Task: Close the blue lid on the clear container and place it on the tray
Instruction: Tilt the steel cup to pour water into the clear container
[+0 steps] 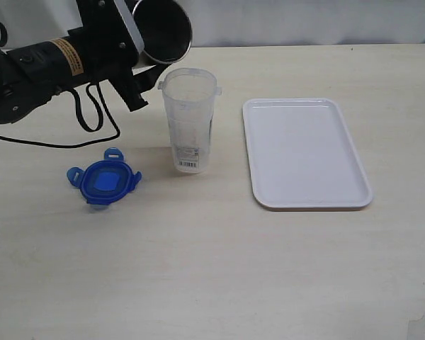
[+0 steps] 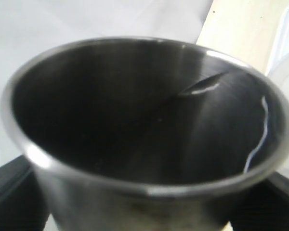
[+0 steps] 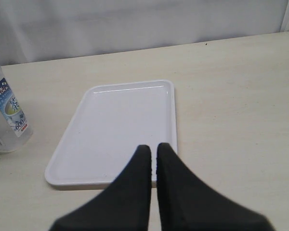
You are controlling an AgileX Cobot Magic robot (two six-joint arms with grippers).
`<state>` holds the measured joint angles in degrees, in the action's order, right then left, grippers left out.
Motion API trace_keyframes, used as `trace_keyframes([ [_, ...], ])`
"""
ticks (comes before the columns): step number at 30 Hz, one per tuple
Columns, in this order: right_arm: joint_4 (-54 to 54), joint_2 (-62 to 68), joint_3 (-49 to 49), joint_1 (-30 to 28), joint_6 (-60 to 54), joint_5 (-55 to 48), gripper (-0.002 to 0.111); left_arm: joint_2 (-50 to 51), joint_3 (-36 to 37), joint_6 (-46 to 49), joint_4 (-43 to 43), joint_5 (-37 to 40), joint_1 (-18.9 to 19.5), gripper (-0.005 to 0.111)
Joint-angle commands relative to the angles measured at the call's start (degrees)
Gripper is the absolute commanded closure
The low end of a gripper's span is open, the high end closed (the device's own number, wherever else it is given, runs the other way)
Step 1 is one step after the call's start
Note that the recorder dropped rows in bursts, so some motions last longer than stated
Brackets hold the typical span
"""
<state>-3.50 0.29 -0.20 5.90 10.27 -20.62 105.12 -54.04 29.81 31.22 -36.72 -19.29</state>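
Observation:
The clear container stands upright and uncapped at mid-table, barcode sticker near its base; its labelled side shows at the edge of the right wrist view. The blue lid lies flat on the table to the container's left, apart from it. The white tray lies to the right with nothing on it, also the tray ahead of my right gripper, whose fingers are shut on nothing. My left gripper is shut on a grey steel cup, held tilted just above and behind the container's rim.
The steel cup fills the left wrist view, its inside dark. A black cable loops on the table under the left arm. A pale wall or curtain runs along the table's far edge.

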Motion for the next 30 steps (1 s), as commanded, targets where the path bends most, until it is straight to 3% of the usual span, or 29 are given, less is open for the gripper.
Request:
trace_keyframes([
  [1, 0.0, -0.3, 0.2, -0.4, -0.1, 0.1, 0.104, -0.8, -1.0, 3.5, -0.6, -4.3, 0.0, 0.107],
  [30, 0.0, -0.3, 0.2, -0.4, -0.1, 0.1, 0.104, -0.8, -1.0, 17.0, -0.8, -4.5, 0.0, 0.107],
])
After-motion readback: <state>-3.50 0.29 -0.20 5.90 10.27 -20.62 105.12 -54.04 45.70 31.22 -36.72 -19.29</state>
